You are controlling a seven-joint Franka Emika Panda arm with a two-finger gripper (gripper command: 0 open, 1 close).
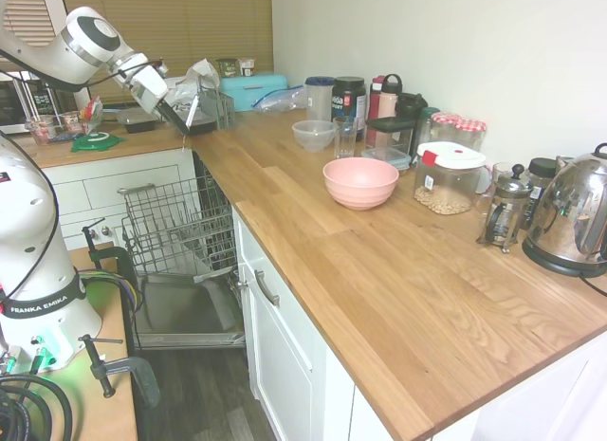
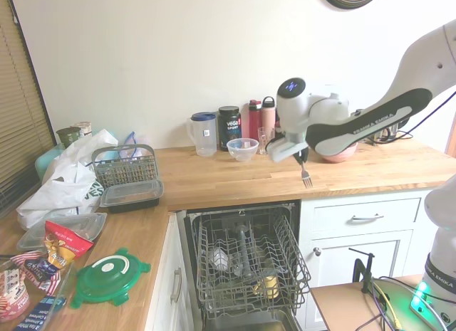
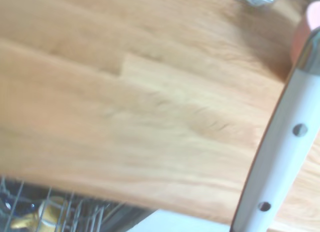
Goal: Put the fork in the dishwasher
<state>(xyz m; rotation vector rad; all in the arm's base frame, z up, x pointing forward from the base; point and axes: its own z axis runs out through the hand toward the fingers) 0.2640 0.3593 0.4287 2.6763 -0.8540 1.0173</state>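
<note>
My gripper [image 2: 302, 159] hangs above the wooden counter's front edge, just over the right side of the open dishwasher [image 2: 246, 256]. It is shut on the fork [image 2: 306, 177], which points tines down over the counter. In the wrist view the fork's white riveted handle [image 3: 280, 157] rises along the right side, with counter wood behind it and a corner of the rack below. From the first exterior view the gripper [image 1: 163, 98] is up at the far counter, above the pulled-out wire rack [image 1: 180, 218]; the fork's white handle shows there.
A pink bowl [image 1: 360, 180], a clear bowl [image 2: 242, 149], jars and bottles stand along the wall. The grey cutlery basket [image 2: 126, 167] sits behind a tray left of the dishwasher, beside plastic bags. A green lid [image 2: 110, 276] lies nearer. A kettle [image 1: 574, 213] stands far right.
</note>
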